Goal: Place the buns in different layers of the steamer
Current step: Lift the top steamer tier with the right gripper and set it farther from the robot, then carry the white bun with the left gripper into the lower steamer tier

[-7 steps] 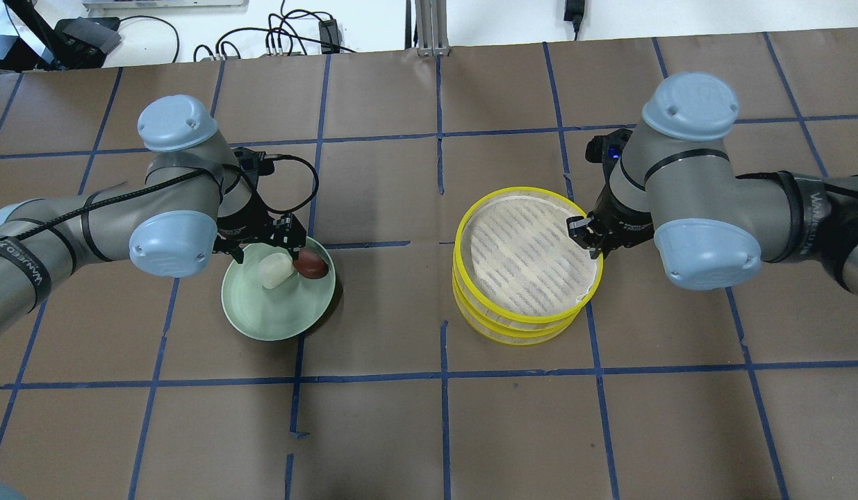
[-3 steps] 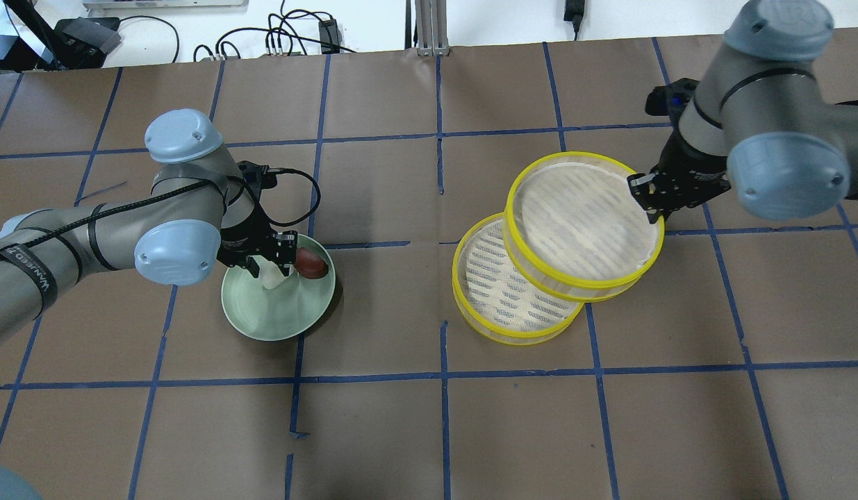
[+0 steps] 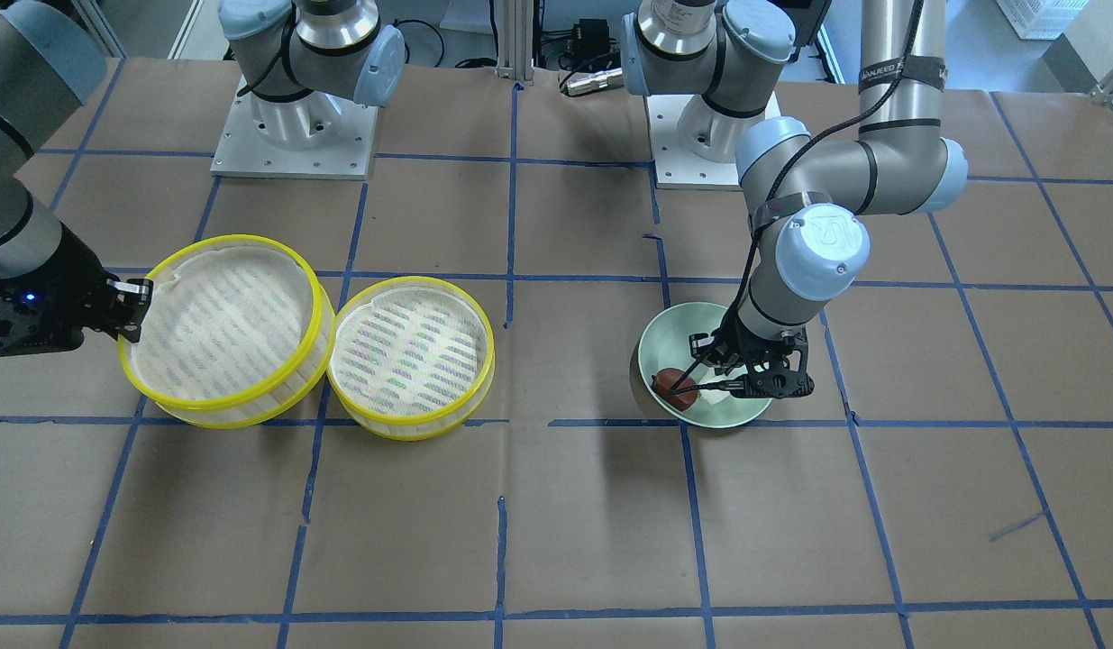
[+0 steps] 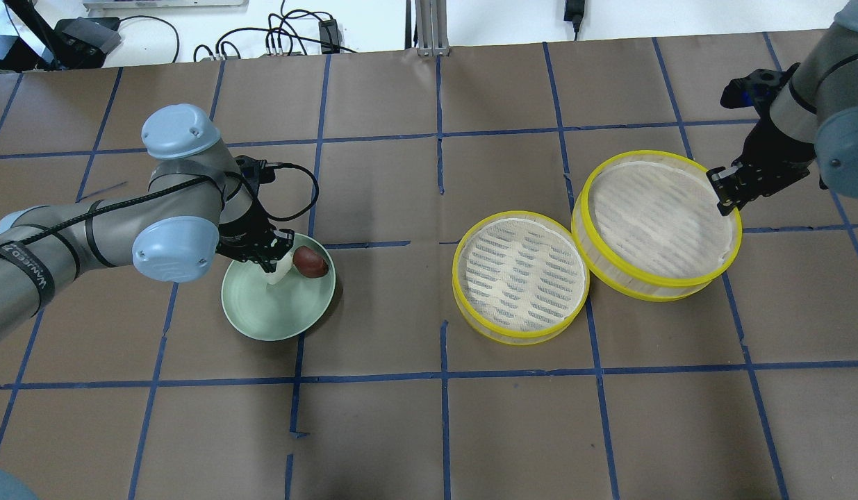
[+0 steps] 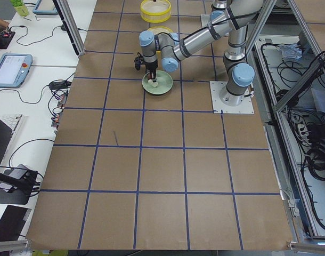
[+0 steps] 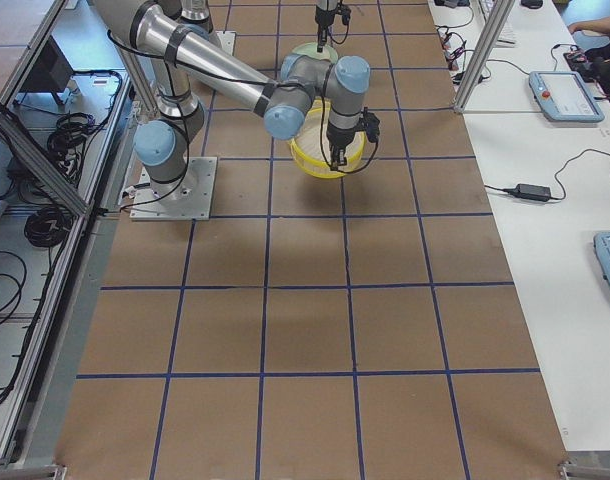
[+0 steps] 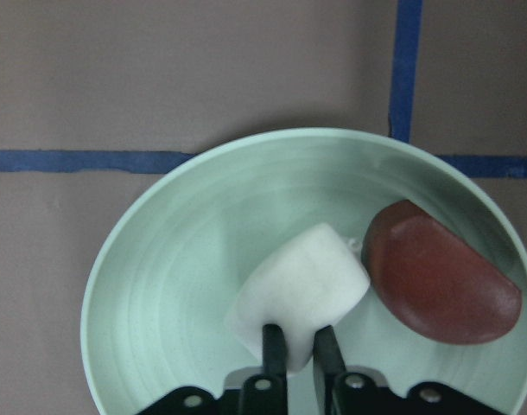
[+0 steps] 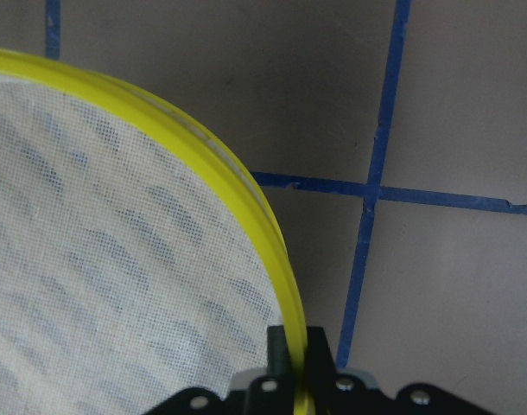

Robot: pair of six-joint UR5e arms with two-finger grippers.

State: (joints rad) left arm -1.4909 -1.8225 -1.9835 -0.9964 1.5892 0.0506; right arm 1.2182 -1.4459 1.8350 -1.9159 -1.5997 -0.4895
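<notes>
White bun [image 7: 302, 277] pinched at its edge by left gripper [image 7: 295, 333]: slip risked. Layer rim [image 8: 246, 203] nipped by right gripper [image 8: 295, 341]: tilt risked.

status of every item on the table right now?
white bun: in green dish, pinched by left gripper.
brown bun: loose in green dish, beside white bun.
held steamer tray: empty, rim clamped by right gripper.
other steamer tray: empty, ungripped, on table.

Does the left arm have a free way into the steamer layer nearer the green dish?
Probably yes. That layer lies open-topped; the right gripper holds the other layer off to its far side. The left gripper is shut on the white bun.
</notes>
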